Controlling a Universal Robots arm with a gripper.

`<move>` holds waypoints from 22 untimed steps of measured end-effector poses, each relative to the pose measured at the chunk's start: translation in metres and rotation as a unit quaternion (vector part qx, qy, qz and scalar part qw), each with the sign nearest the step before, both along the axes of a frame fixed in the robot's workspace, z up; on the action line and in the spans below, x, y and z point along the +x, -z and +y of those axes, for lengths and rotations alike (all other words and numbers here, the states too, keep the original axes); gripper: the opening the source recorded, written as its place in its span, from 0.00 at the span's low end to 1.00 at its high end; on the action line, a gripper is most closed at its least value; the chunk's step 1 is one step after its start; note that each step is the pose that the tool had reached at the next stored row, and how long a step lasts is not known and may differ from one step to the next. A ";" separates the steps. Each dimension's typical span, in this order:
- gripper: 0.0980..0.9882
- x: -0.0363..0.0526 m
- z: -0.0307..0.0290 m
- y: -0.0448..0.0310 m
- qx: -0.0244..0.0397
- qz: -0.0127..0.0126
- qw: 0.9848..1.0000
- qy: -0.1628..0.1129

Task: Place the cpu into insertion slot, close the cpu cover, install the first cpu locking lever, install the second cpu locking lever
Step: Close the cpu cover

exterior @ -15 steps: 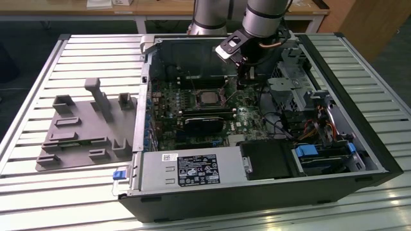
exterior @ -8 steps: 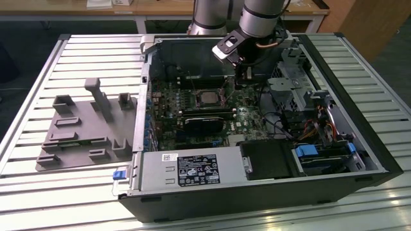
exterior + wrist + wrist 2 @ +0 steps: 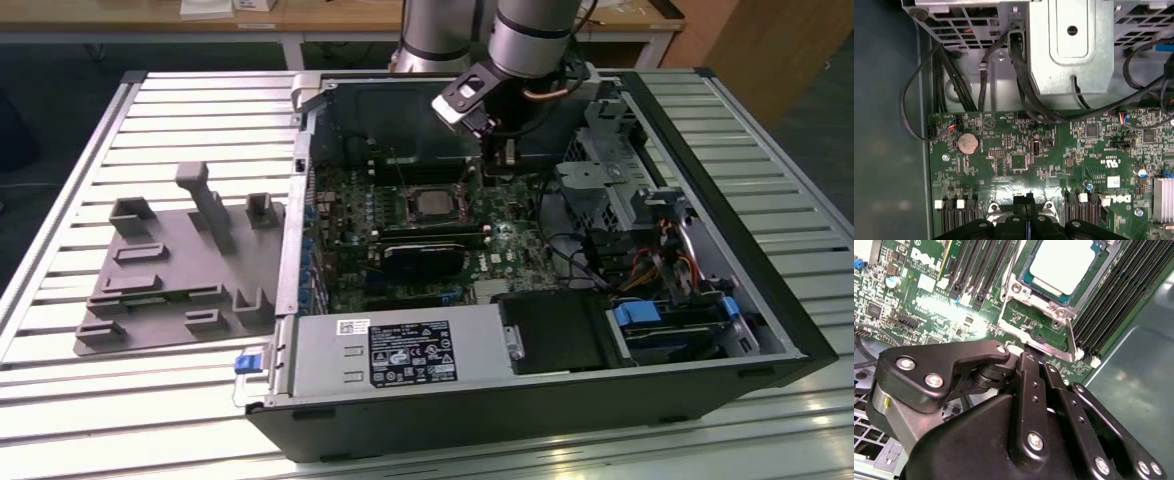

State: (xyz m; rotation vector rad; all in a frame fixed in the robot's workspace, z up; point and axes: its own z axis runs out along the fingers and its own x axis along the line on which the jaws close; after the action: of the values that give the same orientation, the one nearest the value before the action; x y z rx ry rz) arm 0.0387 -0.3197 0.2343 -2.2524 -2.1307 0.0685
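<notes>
The gripper [image 3: 1030, 356] is clenched: its two black fingertips [image 3: 1025, 367] are pressed together on the free edge of the cpu cover [image 3: 1014, 330]. The cover is a thin silvery frame swung up off the socket, and green board shows through its window. Just past the cover's hinged side, the cpu [image 3: 1066, 262] lies flat and uncovered in the insertion slot [image 3: 1024, 276], silver-grey top facing up, with the slot's dark rim close around it. Long black memory slots [image 3: 1114, 295] run along both sides of the socket. In the first wrist view, the green circuit board [image 3: 1019, 165] spreads beyond the fingers. It carries a round coin cell [image 3: 967, 143], and black cables [image 3: 1024, 85] loop up to a grey metal cage [image 3: 1069, 50]. In the exterior view, the gripper hangs at about 2 o'clock from the cpu, and the arm [image 3: 534, 40] rises from it toward 12 o'clock. A black card [image 3: 427, 257] lies at 6 o'clock from the chip, and the silver power supply [image 3: 387, 350] is farther out on the same line. The drive bays [image 3: 667, 320] sit at 4 o'clock. All of this is inside the open computer case [image 3: 787, 330], which lies on a slatted table [image 3: 80, 150]. A grey moulded tray [image 3: 147, 290] rests on the slats at 8 o'clock, right beside the case.
</notes>
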 end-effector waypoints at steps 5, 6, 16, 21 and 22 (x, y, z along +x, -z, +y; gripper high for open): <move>0.00 -0.0056 0.0001 0.0000 0.000 -0.001 1.000 0.000; 0.00 -0.0067 0.0001 0.0000 0.000 -0.001 1.000 0.000; 0.00 -0.0174 0.0001 0.0000 0.000 -0.003 1.000 0.000; 0.00 -0.0202 0.0001 0.0000 0.000 -0.003 1.000 0.000; 0.00 -0.0203 0.0001 0.0000 0.000 -0.003 1.000 0.000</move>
State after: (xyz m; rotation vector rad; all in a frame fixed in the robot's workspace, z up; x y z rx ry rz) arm 0.0183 -0.3196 0.2343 -2.2553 -2.1336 0.0617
